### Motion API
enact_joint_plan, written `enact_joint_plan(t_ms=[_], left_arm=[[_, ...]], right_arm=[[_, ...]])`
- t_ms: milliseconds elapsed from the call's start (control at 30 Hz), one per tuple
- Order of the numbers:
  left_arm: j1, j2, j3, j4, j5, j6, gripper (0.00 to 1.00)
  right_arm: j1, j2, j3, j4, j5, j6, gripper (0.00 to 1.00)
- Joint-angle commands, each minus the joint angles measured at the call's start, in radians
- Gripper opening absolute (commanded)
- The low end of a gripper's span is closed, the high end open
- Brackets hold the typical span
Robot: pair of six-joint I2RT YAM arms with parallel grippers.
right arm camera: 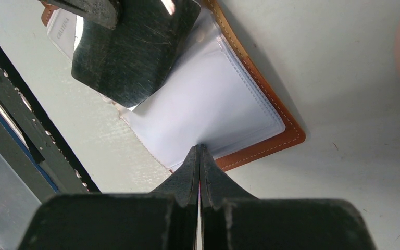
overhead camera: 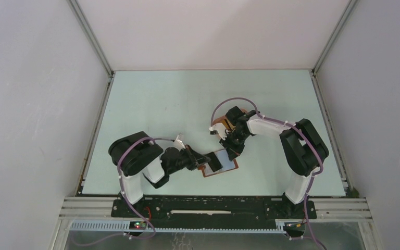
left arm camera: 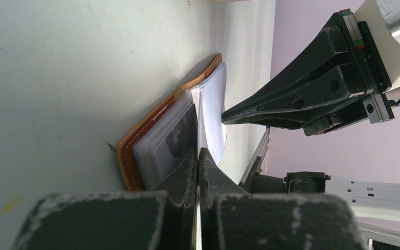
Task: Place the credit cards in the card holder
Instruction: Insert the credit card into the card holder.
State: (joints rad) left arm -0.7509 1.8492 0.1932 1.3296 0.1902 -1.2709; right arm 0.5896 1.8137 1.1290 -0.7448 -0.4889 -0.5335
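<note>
Card holder (overhead camera: 228, 165) lies open on the bench (overhead camera: 161, 104), lower centre. Left hand (left arm camera: 198, 152) holds a dark card over it; right hand (right arm camera: 200, 148) is pressed together, tips on a clear sleeve (right arm camera: 208, 99).

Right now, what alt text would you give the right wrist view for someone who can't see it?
An open brown card holder lies on a pale table, clear sleeves showing. The shut right tool meets a sleeve's edge at bottom centre; the left tool holds a dark card over the holder's upper left.
</note>
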Motion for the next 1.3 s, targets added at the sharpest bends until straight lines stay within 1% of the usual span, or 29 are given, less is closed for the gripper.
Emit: enact_joint_plan(t_ms=[0, 400, 500, 833, 1267], left_arm=[[-0.008, 0.025, 0.037, 0.063, 0.030, -0.017, 0.00], [-0.009, 0.058, 0.051, 0.040, 0.080, -0.074, 0.00], [-0.008, 0.040, 0.053, -0.008, 0.078, -0.073, 0.00], [-0.007, -0.038, 0.103, -0.249, 0.099, -0.036, 0.00], [0.010, -0.009, 0.161, -0.299, 0.151, -0.013, 0.00]], right_arm=[[0.009, 0.012, 0.029, -0.010, 0.014, -0.002, 0.01], [0.008, 0.009, 0.029, -0.010, 0.017, -0.003, 0.01], [0.009, 0.009, 0.030, -0.010, 0.018, -0.002, 0.01], [0.009, 0.007, 0.029, -0.009, 0.018, -0.001, 0.01], [0.009, 0.004, 0.029, -0.008, 0.016, 0.001, 0.01]])
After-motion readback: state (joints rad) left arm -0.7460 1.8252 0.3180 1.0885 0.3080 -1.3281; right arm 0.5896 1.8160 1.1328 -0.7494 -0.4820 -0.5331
